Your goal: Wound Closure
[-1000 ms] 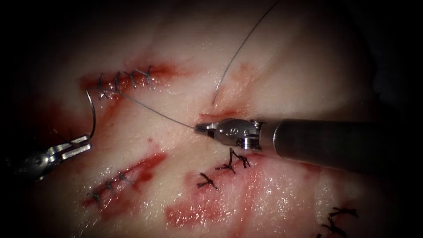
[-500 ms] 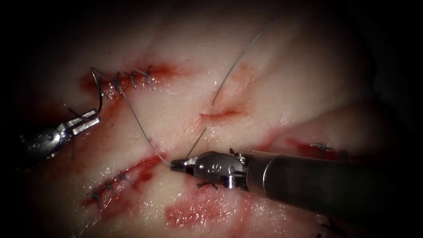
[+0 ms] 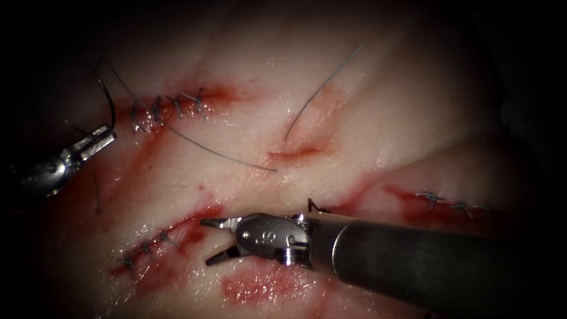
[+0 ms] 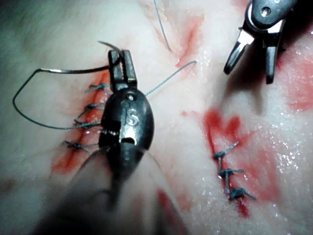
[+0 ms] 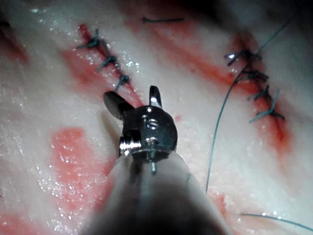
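My left tool [image 3: 109, 134] sits at the far left, its jaws shut on the curved needle [image 3: 109, 100] near one end. The needle is out of the tissue [image 3: 384, 118], left of the stitched cut [image 3: 171, 105]. Thread [image 3: 218, 155] runs from the needle across those stitches and into the tissue below a small open nick. My right tool [image 3: 205, 242] hovers lower in the middle, jaws open and holding nothing. The left wrist view shows the left tool [image 4: 122, 54] gripping the needle [image 4: 63, 71], with the open right tool [image 4: 248, 73] beyond. The right tool's [image 5: 131, 94] jaws are spread, apart from the thread [image 5: 217, 127].
The tail of the thread [image 3: 319, 91] comes out of the tissue above a small open nick [image 3: 295, 153]. Other stitched cuts lie at the lower left [image 3: 147, 248] and at the right [image 3: 449, 201]. Red fluid [image 3: 260, 286] stains the tissue under the right tool.
The right tool carried the thread down and to the left, then opened and let it go; it now lies slack, still running into the tissue. The left tool moved up and left with the needle.
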Tool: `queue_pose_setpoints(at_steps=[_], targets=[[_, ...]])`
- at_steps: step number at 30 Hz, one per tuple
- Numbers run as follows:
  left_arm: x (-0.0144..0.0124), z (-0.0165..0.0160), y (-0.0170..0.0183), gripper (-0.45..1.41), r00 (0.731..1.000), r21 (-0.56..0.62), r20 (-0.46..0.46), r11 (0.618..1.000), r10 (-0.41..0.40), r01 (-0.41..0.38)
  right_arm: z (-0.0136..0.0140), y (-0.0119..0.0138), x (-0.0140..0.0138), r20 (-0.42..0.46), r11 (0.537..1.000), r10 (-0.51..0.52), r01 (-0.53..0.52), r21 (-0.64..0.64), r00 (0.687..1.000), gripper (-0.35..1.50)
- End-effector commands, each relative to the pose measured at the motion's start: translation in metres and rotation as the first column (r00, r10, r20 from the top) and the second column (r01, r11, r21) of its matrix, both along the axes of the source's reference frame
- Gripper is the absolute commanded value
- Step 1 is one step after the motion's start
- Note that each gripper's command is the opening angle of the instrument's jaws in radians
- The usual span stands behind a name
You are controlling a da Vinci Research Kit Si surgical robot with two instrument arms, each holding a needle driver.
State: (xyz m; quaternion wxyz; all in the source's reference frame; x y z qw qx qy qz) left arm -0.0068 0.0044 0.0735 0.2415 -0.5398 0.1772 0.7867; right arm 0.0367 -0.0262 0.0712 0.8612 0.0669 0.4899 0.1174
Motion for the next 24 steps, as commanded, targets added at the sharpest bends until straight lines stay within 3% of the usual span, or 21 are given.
queue_pose_setpoints(at_steps=[1, 3, 10, 13, 14, 20, 24], targets=[[-0.0005, 0.0006, 0.0004, -0.45, 1.0, 0.0, -0.001, 1.0, -0.001, 0.001, 0.0004, 0.0009, 0.0002, 0.003, 1.0, 0.01, -0.01, -0.005, 1.0, 1.35], [0.0018, 0.0006, 0.0005, -0.45, 1.0, -0.003, -0.02, 1.0, -0.024, 0.024, 0.0006, 0.0025, -0.0021, 0.007, 1.0, 0.019, -0.019, -0.013, 1.0, 1.32], [0.0031, 0.0008, 0.0006, -0.45, 0.999, -0.005, -0.036, 0.999, -0.039, 0.038, 0.0024, 0.004, -0.0051, 0.062, 0.998, 0.047, -0.045, -0.041, 0.997, 1.23], [0.0027, 0.0008, 0.0003, -0.45, 0.998, -0.008, -0.04, 0.999, -0.044, 0.044, 0.0052, 0.0049, -0.0059, 0.116, 0.997, 0.062, -0.057, -0.051, 0.991, 1.23], [0.0027, 0.0008, 0.0003, -0.45, 0.998, -0.008, -0.04, 0.999, -0.044, 0.044, 0.0052, 0.0049, -0.0059, 0.116, 0.997, 0.062, -0.057, -0.051, 0.991, 1.23], [0.0017, 0.001, -0.0007, -0.45, 0.999, -0.022, -0.033, 0.999, -0.043, 0.042, 0.0115, 0.0057, -0.0058, 0.199, 0.995, 0.096, -0.093, -0.024, 0.975, 1.26], [0.0015, 0.0011, -0.0009, -0.45, 0.999, -0.027, -0.03, 0.999, -0.044, 0.043, 0.0127, 0.006, -0.0056, 0.215, 0.995, 0.102, -0.1, -0.02, 0.971, 1.25]])
